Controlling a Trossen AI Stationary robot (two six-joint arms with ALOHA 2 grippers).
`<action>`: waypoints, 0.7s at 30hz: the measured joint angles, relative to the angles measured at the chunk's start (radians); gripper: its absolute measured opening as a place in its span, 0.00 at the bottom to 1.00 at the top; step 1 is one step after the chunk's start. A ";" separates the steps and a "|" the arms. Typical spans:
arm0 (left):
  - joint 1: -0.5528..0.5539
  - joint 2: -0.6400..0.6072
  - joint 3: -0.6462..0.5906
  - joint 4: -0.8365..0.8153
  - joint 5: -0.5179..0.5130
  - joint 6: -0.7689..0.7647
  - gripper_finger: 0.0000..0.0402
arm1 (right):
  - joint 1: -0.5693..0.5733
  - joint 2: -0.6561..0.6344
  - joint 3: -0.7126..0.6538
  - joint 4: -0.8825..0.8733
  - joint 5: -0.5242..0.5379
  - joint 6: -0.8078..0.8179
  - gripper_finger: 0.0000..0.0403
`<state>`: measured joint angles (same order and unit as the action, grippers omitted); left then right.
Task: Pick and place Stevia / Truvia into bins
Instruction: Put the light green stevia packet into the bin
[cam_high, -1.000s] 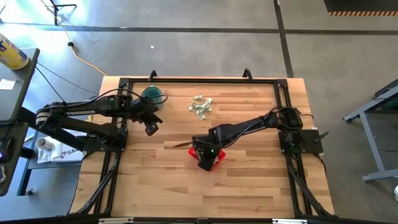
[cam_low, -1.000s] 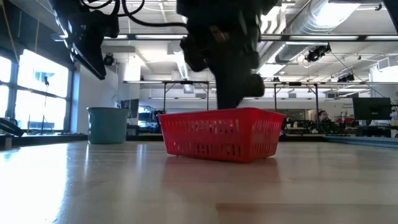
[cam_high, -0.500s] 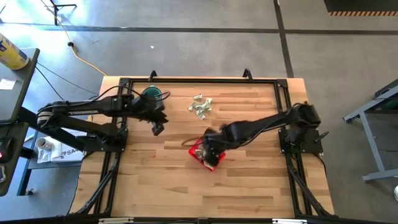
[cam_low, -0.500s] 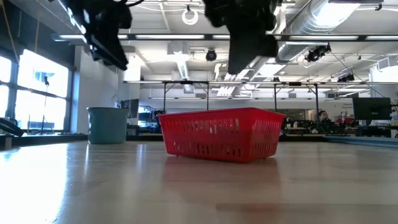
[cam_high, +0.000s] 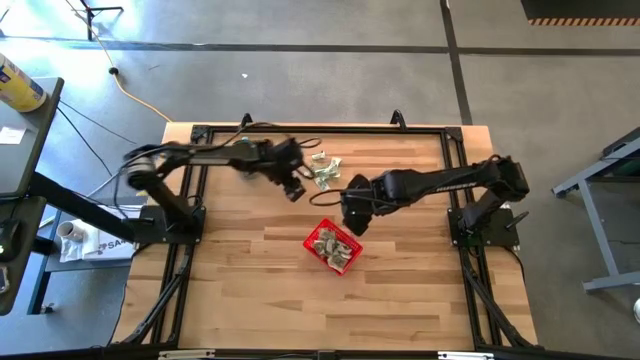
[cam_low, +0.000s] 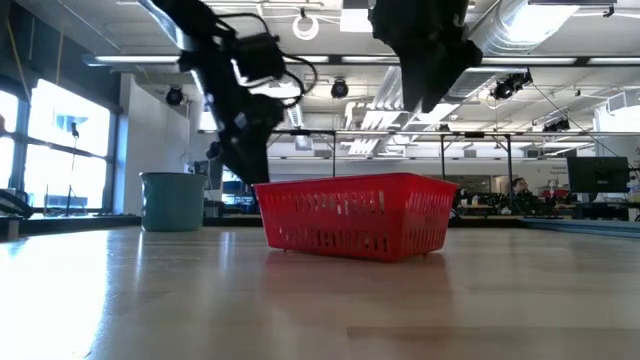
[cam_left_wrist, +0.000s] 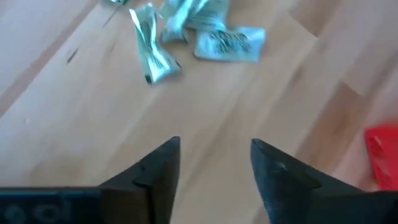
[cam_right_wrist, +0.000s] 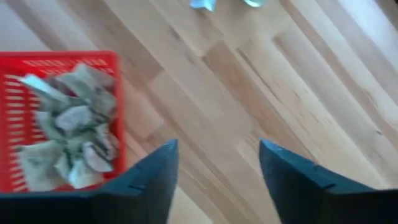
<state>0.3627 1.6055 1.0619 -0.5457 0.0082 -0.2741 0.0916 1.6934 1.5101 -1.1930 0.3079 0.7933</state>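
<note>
**Both hands spread above the surface, sachets split between basket and loose pile**

The wooden surface (cam_high: 400, 290) fills the middle of the high view, framed by a dark rail. Two dark arms reach in over it from opposite sides. The left arm stretches from the left edge toward the far middle, and the right arm stretches from the right edge toward the centre.

The red basket (cam_high: 332, 246) sits near the centre of the surface, turned at an angle to the edges. In the low view it stands flat on the wood (cam_low: 352, 213), its mesh walls facing the camera. A heap of sachets lies inside it (cam_right_wrist: 68, 124), pale green and white, crumpled over one another.

The left hand (cam_high: 293, 186) hangs above the wood just left of the loose pile, its fingers (cam_left_wrist: 155, 171) spread apart with nothing between them. Bare wood shows in the gap in the left wrist view.

The right hand (cam_high: 352, 215) hangs above the surface between the loose pile and the basket, just far-right of the basket. Its fingers (cam_right_wrist: 155, 174) are also spread and carry nothing. The right wrist view looks down past them at the basket's corner and open wood.

The loose Stevia / Truvia sachets (cam_high: 324, 169) lie in a small cluster on the far middle of the surface, well apart from the basket. Several show in the left wrist view (cam_left_wrist: 205, 34), some twisted, some flat.
</note>
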 joint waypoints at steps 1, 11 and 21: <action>0.008 0.036 0.039 -0.023 0.000 0.000 0.59 | -0.003 0.000 0.000 -0.013 0.005 0.002 0.56; 0.079 0.290 0.315 -0.132 -0.019 0.038 0.64 | -0.035 0.001 0.000 -0.065 0.036 -0.033 0.64; 0.123 0.396 0.322 -0.107 0.016 0.067 0.56 | -0.039 0.001 0.000 -0.071 0.068 -0.051 0.63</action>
<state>0.4853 2.0016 1.3834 -0.6529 0.0238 -0.2068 0.0530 1.6943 1.5097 -1.2636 0.3759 0.7420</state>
